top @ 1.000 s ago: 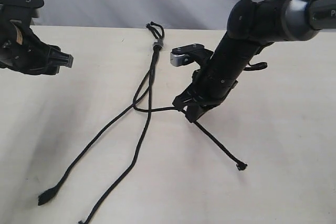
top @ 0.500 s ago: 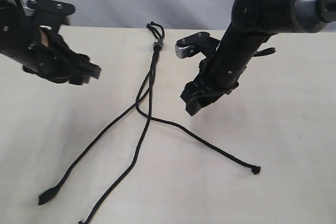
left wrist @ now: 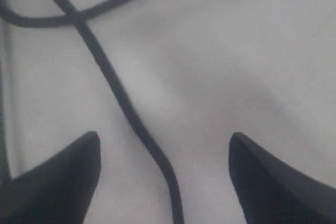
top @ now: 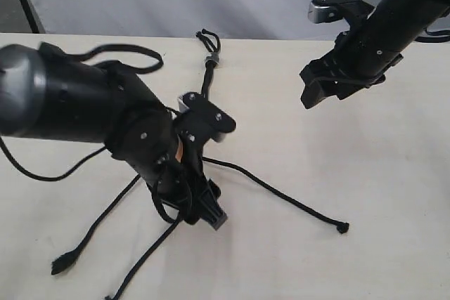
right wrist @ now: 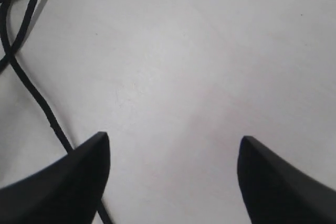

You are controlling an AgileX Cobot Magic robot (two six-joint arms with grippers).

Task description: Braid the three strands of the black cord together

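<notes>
The black cord lies on the pale table, its grey band (top: 210, 58) and short loops at the far edge. Of the three strands, one (top: 281, 198) runs right to a knot (top: 342, 227). The other two trail toward the near left, partly hidden under my left arm. My left gripper (top: 204, 210) hangs low over them and is open. In the left wrist view (left wrist: 164, 145) a strand (left wrist: 152, 148) passes between its fingers (left wrist: 63, 174) without being pinched. My right gripper (top: 311, 93) is open, raised at the back right; in the right wrist view (right wrist: 173, 145) nothing lies between its jaws.
A thick glossy cable (top: 126, 52) loops off the left arm above the table. The strand ends (top: 62, 263) lie near the table's front left edge. A grey backdrop rises behind the far edge.
My right gripper opened, let go of the right strand and drew back up to the right. The left arm swung in from the far left and dropped over the middle strands.
</notes>
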